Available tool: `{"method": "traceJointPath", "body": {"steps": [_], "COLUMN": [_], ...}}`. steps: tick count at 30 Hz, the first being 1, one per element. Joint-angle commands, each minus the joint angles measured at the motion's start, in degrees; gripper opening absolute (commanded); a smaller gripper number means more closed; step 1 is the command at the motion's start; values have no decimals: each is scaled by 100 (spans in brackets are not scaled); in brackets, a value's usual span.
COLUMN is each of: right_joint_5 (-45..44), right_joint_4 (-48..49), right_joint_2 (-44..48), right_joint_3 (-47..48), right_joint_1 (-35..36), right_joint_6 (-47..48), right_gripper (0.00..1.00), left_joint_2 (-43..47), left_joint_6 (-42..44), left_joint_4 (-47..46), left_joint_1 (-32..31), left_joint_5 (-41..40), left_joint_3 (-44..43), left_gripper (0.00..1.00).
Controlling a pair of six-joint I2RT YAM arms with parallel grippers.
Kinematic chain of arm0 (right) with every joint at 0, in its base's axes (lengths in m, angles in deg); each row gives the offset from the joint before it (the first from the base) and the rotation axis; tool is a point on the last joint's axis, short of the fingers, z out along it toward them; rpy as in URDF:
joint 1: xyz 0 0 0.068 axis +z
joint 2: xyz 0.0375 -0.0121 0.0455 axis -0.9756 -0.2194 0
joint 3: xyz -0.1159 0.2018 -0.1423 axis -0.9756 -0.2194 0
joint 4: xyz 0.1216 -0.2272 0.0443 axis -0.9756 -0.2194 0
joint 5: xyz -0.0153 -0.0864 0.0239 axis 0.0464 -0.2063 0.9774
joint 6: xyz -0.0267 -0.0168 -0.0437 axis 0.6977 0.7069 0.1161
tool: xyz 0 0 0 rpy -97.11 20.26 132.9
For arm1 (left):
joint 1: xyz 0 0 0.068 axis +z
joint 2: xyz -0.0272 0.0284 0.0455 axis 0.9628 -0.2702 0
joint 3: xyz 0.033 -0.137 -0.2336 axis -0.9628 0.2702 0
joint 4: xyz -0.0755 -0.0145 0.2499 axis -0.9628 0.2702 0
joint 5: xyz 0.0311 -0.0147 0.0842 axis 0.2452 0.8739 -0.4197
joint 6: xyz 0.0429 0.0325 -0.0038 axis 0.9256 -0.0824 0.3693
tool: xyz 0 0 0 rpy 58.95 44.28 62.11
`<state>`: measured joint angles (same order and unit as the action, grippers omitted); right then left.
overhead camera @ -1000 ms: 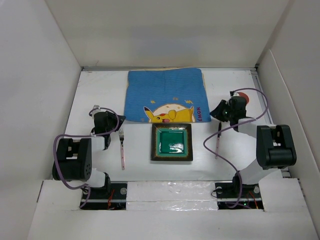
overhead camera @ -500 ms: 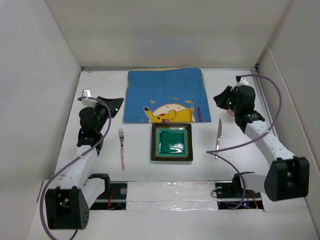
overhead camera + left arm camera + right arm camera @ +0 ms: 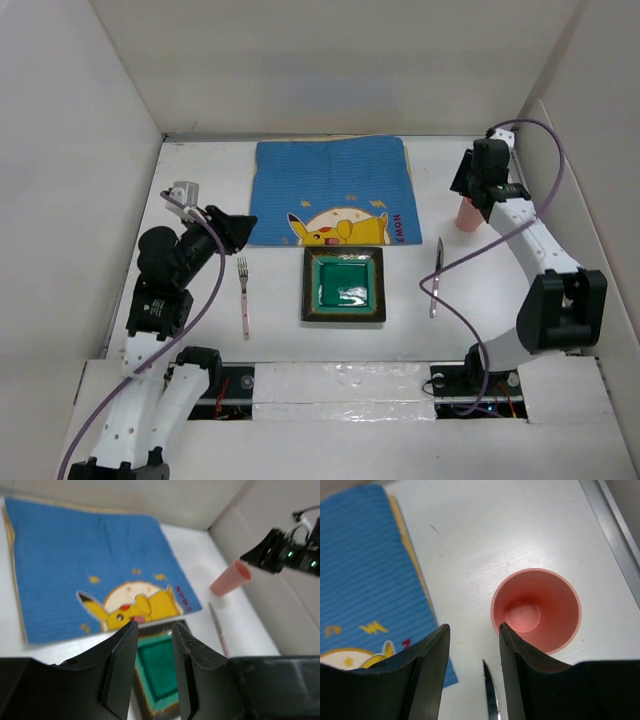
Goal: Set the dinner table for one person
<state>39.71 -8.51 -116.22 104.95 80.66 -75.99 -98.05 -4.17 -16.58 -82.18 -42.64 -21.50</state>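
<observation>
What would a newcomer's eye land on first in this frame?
The bright blue cartoon placemat at the far middle of the white table stands out most. Just in front of it sits a green square plate, with a fork to its left and a knife to its right. A pink cup stands upright at the far right.

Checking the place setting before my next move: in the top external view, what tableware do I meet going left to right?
fork → green square plate → knife → pink cup
</observation>
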Motion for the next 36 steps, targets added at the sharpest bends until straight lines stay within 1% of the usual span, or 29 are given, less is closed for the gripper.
{"method": "traceJointPath", "body": {"steps": [1,3,6,12,13,14,17,20,21,22,23,24,25,27,28,29,30,31,32,33,34,36], "right_joint_5": [-393,-366,-462,-779,-779,-779,-972,-1489,-1491,-1456,-1430,-1395,-1307,-1175,-1088,-991,-868,-658,-656,-526,-429,-235], "right_joint_4": [-506,-726,-893,-665,-656,-639,-630,-621,-517,-420,-454,-506,-611,-656,-708,-892,-963,-1120,-1122,-1165,-1349,-1490], "right_joint_2": [-358,-728,-1115,-1493,-1546,-1581,-1573,-1274,-1178,-1125,-1133,-1194,-1282,-1676,-1843,-2028,-2421,-2773,-2968,-3170,-3390,-3959], "right_joint_3": [636,969,1120,910,910,927,1050,1304,1384,1506,1708,2171,2428,2937,3497,3798,4097,4883,4891,5170,5790,6374], "right_joint_1": [-43,-43,-43,-43,-104,-105,-105,271,273,438,518,589,729,844,897,949,1028,1107,1108,1178,1178,1231], "right_joint_6": [266,258,267,118,100,83,39,195,197,405,460,530,687,846,951,1005,1075,1284,1286,1400,1444,1514], "right_gripper": [50,50,48,43,39,28,0,0,0,0,0,0,0,0,0,0,0,0,0,0,0,0], "left_joint_2": [-31,-57,-49,-49,-66,-92,-101,-171,-198,-198,-215,-233,-268,-330,-356,-356,-382,-444,-444,-462,-488,-488], "left_joint_6": [580,607,607,625,625,633,616,616,616,616,616,616,616,616,616,624,625,633,633,633,642,642], "left_joint_4": [525,507,543,596,613,613,613,631,622,622,613,622,631,631,639,648,648,657,657,675,683,683], "left_joint_1": [-215,-216,-278,-401,-401,-401,-401,-401,-401,-401,-401,-401,-401,-401,-401,-401,-401,-401,-401,-401,-401,-401], "left_joint_5": [-103,-42,-50,-94,-112,-112,-103,-121,-121,-112,-112,-129,-129,-156,-164,-165,-165,-208,-208,-208,-208,-208], "left_joint_3": [123,79,88,79,71,70,71,53,53,53,53,44,35,18,18,18,9,-17,-17,-17,-17,-26], "left_gripper": [31,32,32,32,32,32,32,31,31,31,31,31,31,31,31,31,31,31,31,31,31,31]}}
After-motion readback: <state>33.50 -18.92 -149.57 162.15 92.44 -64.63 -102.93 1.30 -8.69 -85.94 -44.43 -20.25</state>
